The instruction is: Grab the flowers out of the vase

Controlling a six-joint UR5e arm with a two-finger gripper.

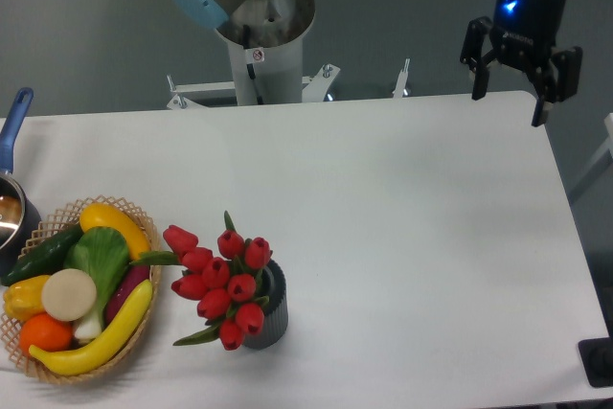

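A white desk [402,237] seen from above and in front, with nothing of the task yet done as far as this view shows. At the desk's left edge, a metal pot with a blue handle [11,189] is cut off by the frame, so only part of its rim and handle can be seen. Just beside it, near the front left corner, sits a woven basket [144,328] filled with colourful fruit and vegetables, among them a yellow banana, a green leafy piece, an orange and a pale round one. Immediately right of the basket stands the vase [271,308], small, dark grey and ribbed, upright near the front edge. The flowers [222,284], a bunch of red tulip buds with green leaves, sit in it and spill out to the left, wider than the vase and hiding most of its mouth and left side; their stems cannot be seen, and one leaf reaches toward the basket, though whether it touches is hard to tell. Behind the desk's back edge rises the arm's grey base [263,35]. Far to the right, over the back right corner, the tool [522,79] hangs with its two dark fingers spread apart and empty, well apart from the flowers. The whole job remains: cross the desk, close on the bunch, lift it free.
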